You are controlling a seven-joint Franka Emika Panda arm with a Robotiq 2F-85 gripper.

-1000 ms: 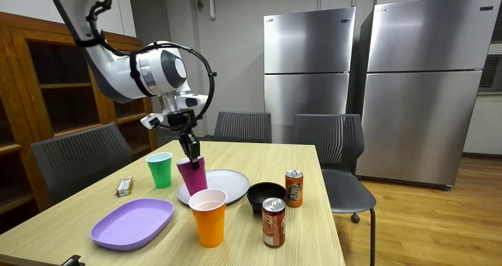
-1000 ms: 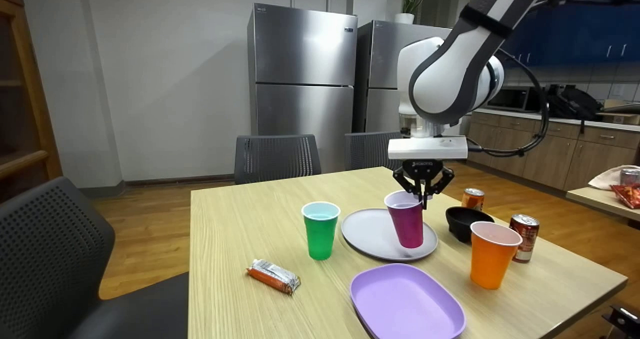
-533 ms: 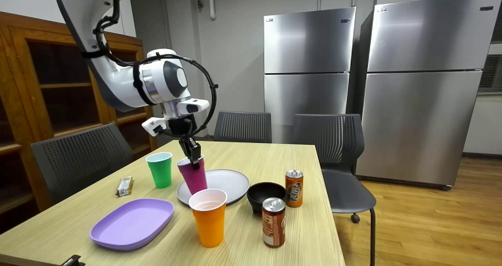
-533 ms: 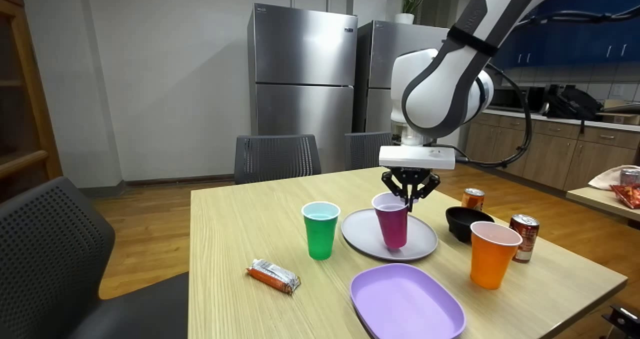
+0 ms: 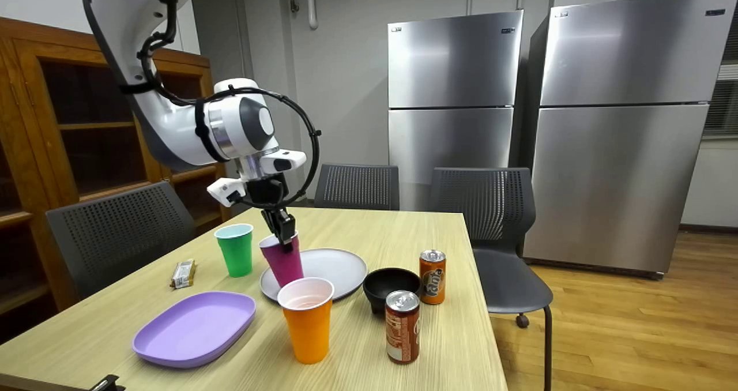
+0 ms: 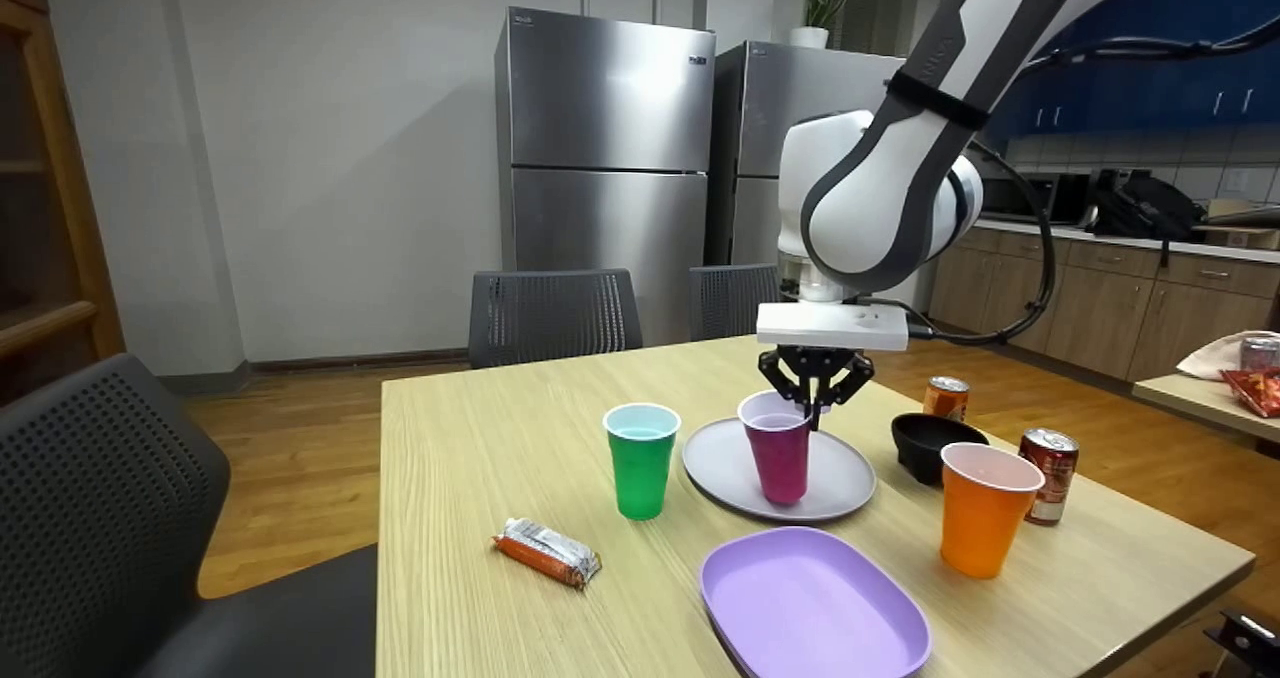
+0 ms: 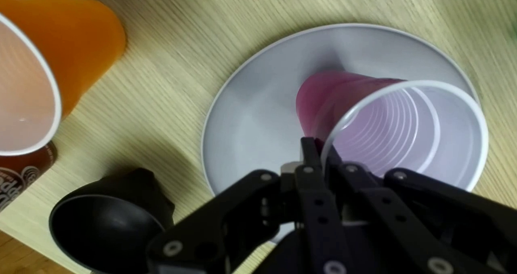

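Downward, gripper [image 7: 322,150] on magenta cup [image 6: 779,458].

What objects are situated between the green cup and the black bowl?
In both exterior views, the grey plate and the magenta cup held by the jaws lie between them.

- We see even, fairly bright indoor light on the wooden table [image 5: 357,221].
- Beyond its far edge, we notice white glare on a stainless-steel refrigerator [image 6: 608,98].
- Past its left edge, in both exterior views, the wooden cabinet [image 5: 95,126] is dim inside.
- In the wrist view, the black footed bowl [image 7: 109,229] throws a soft shadow away from the table's edge; inside the magenta cup [image 7: 387,124], pale highlights form rings.
- There, we find the gripper [image 7: 322,150] slightly blurred and the orange cup [image 7: 70,51] stretched outward.
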